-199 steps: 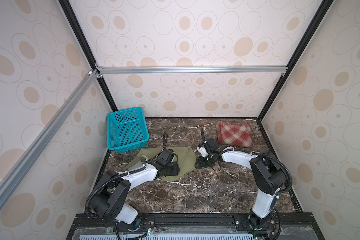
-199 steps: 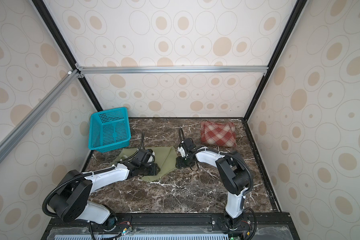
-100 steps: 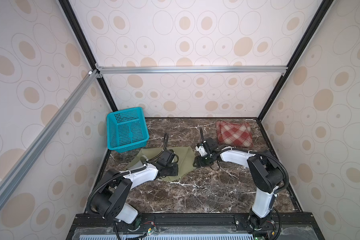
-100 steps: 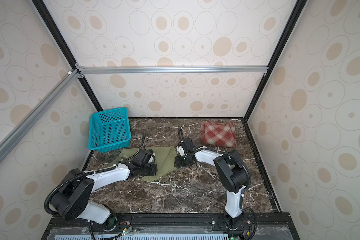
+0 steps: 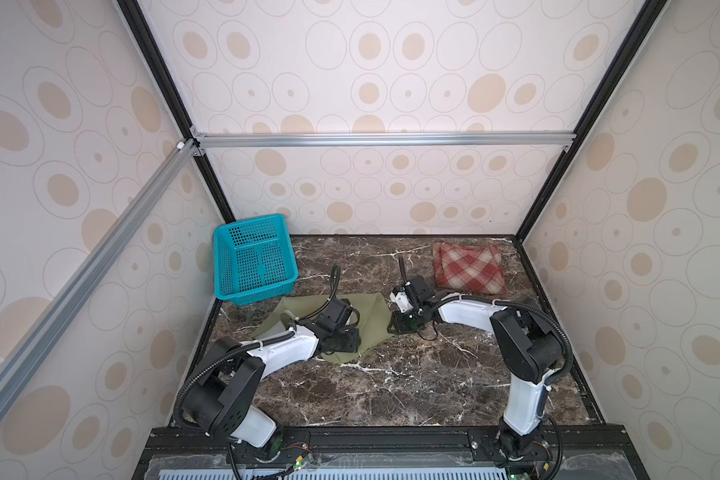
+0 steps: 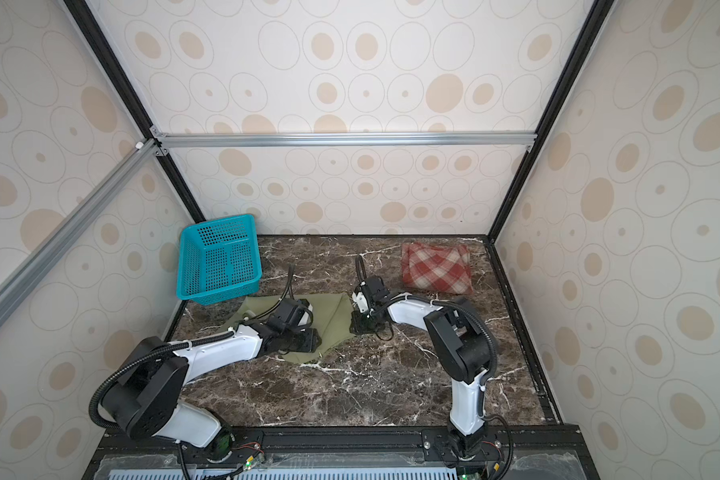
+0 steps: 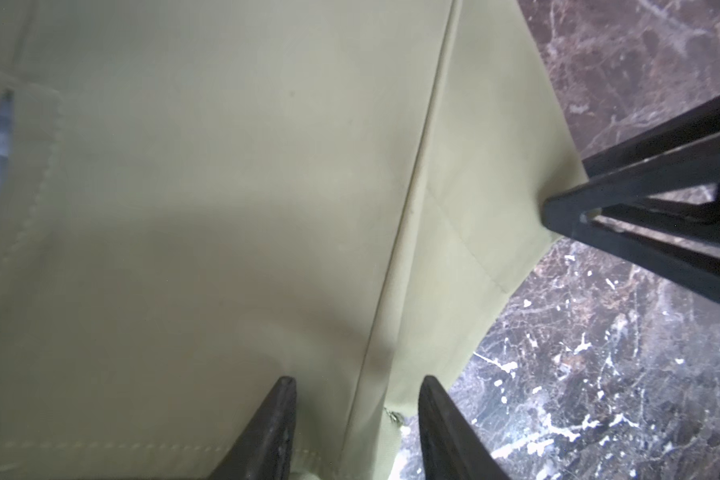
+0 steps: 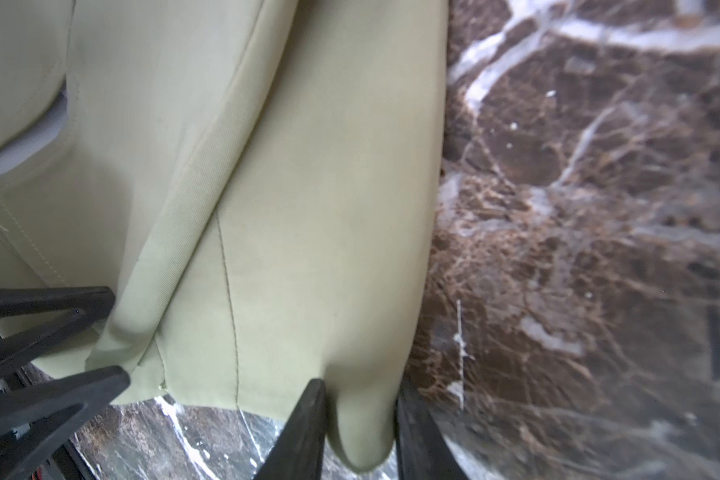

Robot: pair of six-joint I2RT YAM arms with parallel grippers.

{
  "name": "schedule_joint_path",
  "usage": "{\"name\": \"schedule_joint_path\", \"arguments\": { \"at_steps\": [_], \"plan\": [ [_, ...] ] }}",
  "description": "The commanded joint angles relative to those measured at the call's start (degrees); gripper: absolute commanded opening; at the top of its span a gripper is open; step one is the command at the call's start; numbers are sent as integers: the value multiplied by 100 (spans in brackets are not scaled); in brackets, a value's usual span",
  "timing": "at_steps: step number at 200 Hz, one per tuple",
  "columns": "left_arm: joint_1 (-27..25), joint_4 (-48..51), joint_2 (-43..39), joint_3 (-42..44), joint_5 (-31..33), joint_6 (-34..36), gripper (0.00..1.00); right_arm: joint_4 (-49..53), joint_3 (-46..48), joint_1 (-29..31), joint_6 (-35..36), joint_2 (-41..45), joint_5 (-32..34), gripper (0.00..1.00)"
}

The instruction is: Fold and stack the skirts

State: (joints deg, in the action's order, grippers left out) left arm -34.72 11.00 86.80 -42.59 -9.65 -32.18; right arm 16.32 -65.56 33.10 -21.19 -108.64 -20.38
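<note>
I have both arms down on the olive skirt [image 5: 371, 320] [image 6: 333, 316], which lies spread and partly doubled over on the left half of the bench [image 5: 391, 382], just on the near side of the teal basket [image 5: 258, 286]. The basket stands in the far left corner. Well apart from all this, the plaid skirt [image 5: 468, 270] [image 6: 435, 268] sits folded in a thick pad in the far right corner, with nothing touching it.

My right gripper [image 8: 358, 395] is at the olive skirt's right edge. In the right wrist view a rounded fold of the cloth bulges up between the two fingers and fills the gap, but it is still closing on that edge. In both top views it sits low at the cloth's right point [image 5: 402, 326].

My left gripper [image 7: 356, 386] is over the near part of the same skirt, left of the right one. In the left wrist view its fingers stand apart, with a seam and the hem running through the gap between them. The right wrist view shows a corner of the cloth lying between those fingers [image 8: 119, 336], and they are not pressed together. I cannot tell whether the tips press the cloth onto the bench.

A pale lining [image 8: 21, 145] shows through a slit in the olive cloth.
</note>
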Motion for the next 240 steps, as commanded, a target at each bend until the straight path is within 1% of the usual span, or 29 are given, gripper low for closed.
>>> {"name": "schedule_joint_path", "arguments": {
  "at_steps": [1,20,35,50,64,67,95,115,145,170,205,226,240],
  "plan": [
    [-126,238,174,-212,215,129,43,24,-18,19,-16,-52,-31,29],
    [-174,251,287,-228,319,177,37,13,16,17,-26,-9,-33,27],
    [-200,299,384,-256,419,208,28,-6,51,20,-29,9,-3,23],
    [-218,345,432,-257,520,196,14,2,52,19,-35,5,2,14],
    [-212,373,435,-276,566,213,0,16,44,21,-52,7,10,2],
    [-213,393,422,-281,602,213,0,19,35,21,-51,8,19,0],
    [-218,510,141,-435,1085,125,0,266,-102,-17,55,116,242,0],
    [-215,823,-77,-909,1414,232,0,598,-347,-135,237,338,347,0],
    [-178,1595,-138,-2170,2117,811,0,1179,-860,-419,689,828,706,0],
    [-36,1915,-144,-3089,2688,1295,0,1634,-1305,-611,1081,1202,1055,0],
    [293,2089,-187,-4048,3134,1861,0,1894,-1604,-716,1433,1792,1449,0],
    [450,2177,-219,-4517,3369,2203,0,1932,-1670,-728,1525,2187,1518,0],
    [533,2208,-263,-4721,3537,2427,0,2006,-1671,-731,1504,2420,1431,0]
  ]
}}
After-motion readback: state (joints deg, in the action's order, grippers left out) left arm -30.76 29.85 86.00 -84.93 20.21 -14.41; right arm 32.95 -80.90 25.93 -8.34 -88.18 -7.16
